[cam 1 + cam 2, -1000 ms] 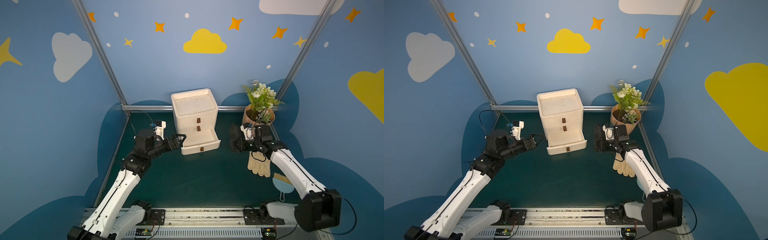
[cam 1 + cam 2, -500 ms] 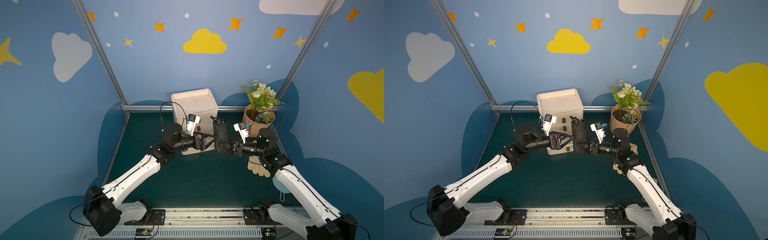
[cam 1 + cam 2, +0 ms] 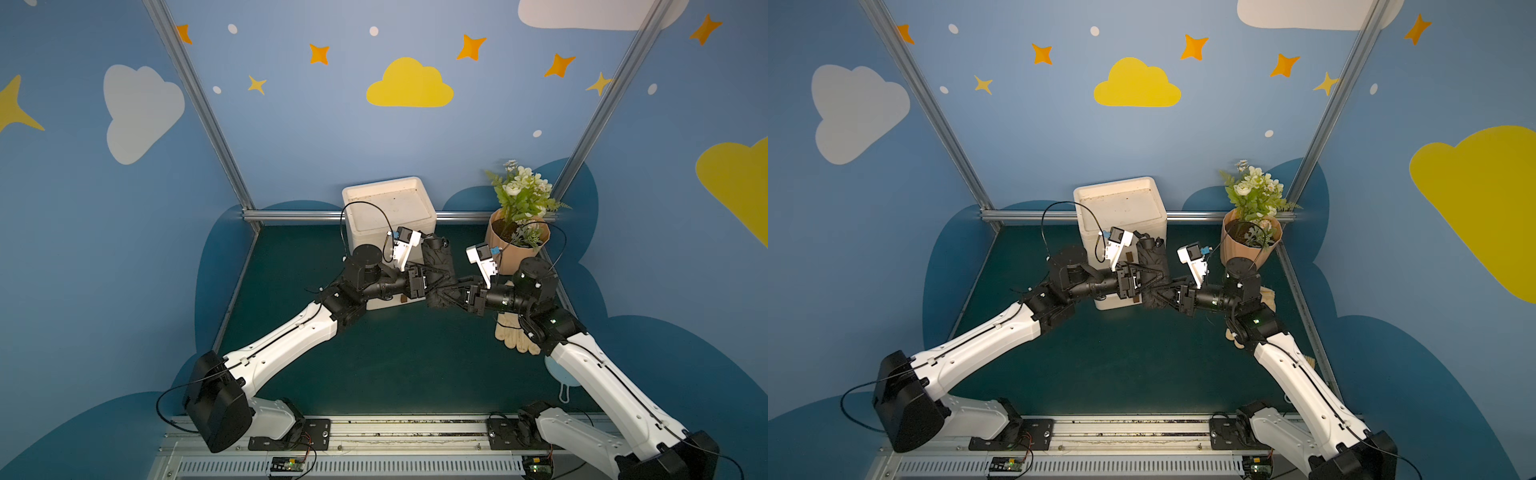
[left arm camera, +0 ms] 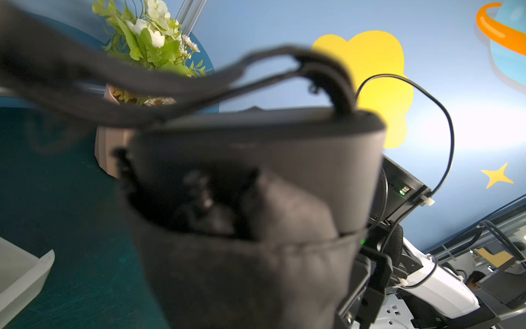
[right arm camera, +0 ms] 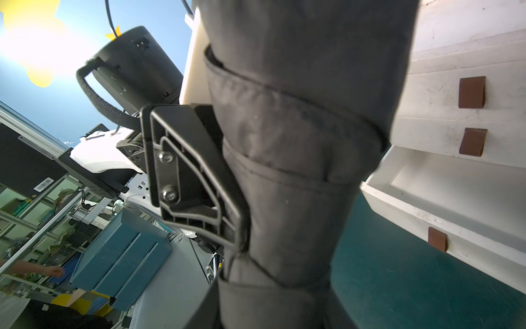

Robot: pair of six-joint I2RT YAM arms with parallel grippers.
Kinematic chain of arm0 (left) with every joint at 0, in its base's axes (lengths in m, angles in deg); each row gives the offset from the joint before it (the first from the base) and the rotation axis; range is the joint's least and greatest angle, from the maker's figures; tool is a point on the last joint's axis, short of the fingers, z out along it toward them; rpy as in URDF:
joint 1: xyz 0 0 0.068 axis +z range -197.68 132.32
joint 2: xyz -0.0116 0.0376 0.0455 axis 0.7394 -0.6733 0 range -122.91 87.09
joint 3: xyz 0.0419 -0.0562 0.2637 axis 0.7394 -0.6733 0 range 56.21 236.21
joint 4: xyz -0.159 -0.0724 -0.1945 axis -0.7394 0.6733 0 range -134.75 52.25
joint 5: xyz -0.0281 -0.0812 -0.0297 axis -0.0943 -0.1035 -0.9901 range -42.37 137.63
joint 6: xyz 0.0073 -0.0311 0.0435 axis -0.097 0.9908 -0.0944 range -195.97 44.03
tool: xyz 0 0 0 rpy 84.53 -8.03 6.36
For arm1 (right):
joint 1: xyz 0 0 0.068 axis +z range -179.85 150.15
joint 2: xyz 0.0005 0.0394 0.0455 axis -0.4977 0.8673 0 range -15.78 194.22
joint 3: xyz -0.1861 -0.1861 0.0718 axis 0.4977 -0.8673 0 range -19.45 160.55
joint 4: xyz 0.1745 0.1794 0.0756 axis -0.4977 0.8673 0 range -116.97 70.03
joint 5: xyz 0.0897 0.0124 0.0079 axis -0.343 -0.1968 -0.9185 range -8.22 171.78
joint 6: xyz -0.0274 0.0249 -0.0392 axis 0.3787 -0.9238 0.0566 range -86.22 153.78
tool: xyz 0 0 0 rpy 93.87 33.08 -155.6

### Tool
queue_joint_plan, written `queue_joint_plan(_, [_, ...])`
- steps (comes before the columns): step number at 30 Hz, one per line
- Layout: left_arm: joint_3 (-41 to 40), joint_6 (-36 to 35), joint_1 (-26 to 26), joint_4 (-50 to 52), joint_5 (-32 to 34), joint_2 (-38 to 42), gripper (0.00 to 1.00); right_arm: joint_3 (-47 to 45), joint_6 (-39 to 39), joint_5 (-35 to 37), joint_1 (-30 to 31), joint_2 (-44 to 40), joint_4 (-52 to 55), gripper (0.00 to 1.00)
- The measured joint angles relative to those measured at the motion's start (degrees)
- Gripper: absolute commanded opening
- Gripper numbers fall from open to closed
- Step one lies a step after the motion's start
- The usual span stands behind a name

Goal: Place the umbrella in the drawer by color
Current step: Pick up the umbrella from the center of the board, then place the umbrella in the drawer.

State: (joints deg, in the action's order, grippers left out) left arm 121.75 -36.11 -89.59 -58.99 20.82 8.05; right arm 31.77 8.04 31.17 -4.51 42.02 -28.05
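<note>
A black folded umbrella (image 3: 436, 259) hangs upright in the air in front of the white drawer cabinet (image 3: 388, 208), seen in both top views. My right gripper (image 3: 436, 293) is shut on its lower part from the right. My left gripper (image 3: 442, 276) reaches in from the left and is closing on its middle. In the right wrist view one of the left gripper's fingers (image 5: 193, 176) presses into the umbrella's fabric (image 5: 299, 142). The bottom drawer (image 5: 427, 196) stands pulled out and empty behind it. The umbrella (image 4: 256, 242) fills the left wrist view and hides my own jaws there.
A potted plant (image 3: 519, 245) stands at the back right. A beige glove (image 3: 515, 336) and a light blue brush (image 3: 561, 380) lie under the right arm. The two upper drawers with brown tabs (image 5: 471, 92) are closed. Blue walls close in three sides.
Both arms swung in from the sides to meet before the cabinet. The right brought the umbrella over from near the pot. My left gripper, open before, is closing on it.
</note>
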Motion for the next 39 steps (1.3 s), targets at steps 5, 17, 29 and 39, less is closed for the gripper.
queue_joint_plan(5, [0.13, -0.46, 0.0, 0.15, 0.68, 0.0, 0.28, -0.02, 0.33, 1.42, 0.0, -0.02, -0.07, 0.63])
queue_joint_plan(17, [15.93, -26.86, 1.38, 34.51, 19.87, 0.37, 0.22, -0.33, 8.87, 14.6, -2.75, -10.1, 7.98, 0.98])
queue_joint_plan(29, [33.46, -61.81, 1.16, 53.75, 44.96, -19.19, 0.22, -6.88, 6.6, 21.14, -7.19, -13.29, 8.96, 0.98])
queue_joint_plan(39, [38.18, -80.19, 0.22, 54.9, 55.3, -38.69, 0.21, -7.98, 6.56, 21.81, -8.35, -15.96, 9.14, 0.98])
